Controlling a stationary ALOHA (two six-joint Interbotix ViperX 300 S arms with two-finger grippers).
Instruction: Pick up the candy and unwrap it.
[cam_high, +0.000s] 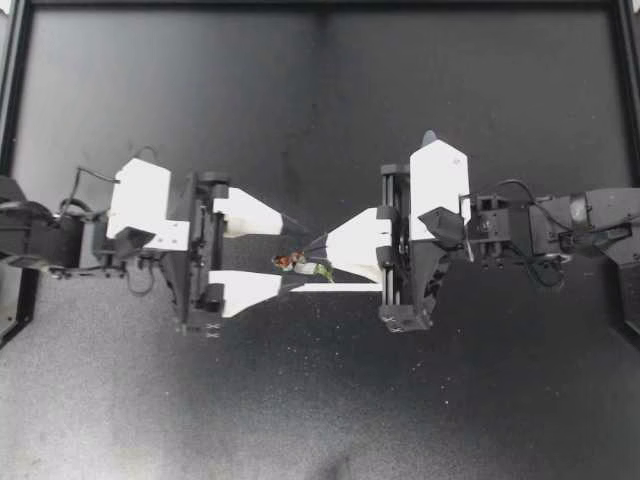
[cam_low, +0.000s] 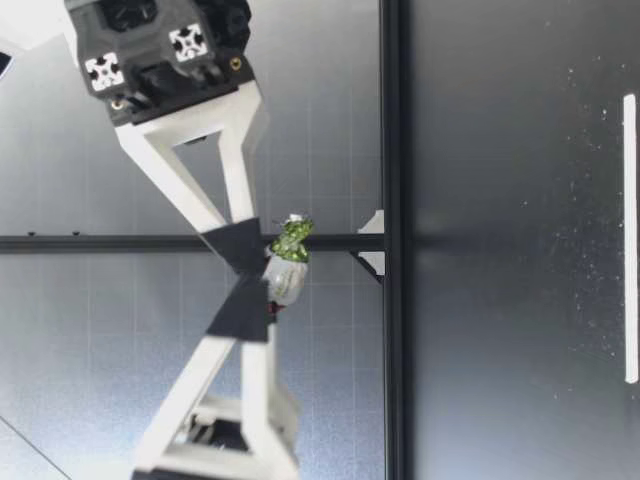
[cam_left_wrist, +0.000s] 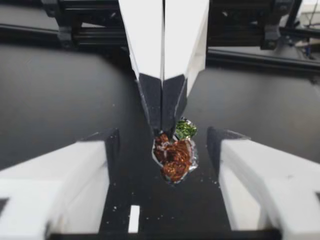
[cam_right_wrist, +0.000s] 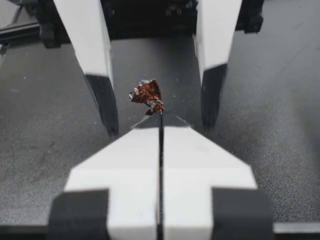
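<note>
— What has the robot's right claw (cam_high: 318, 250) got?
— It's pinched tight on one end of the candy (cam_high: 298, 264), holding it clear above the bench (cam_high: 300, 400).
— And the left claw (cam_high: 302, 255) beyond it?
— Spread wide, one finger on each side of the candy, touching nothing. The pickup looks done. The foil seems still on, so the unwrapping remains.
</note>
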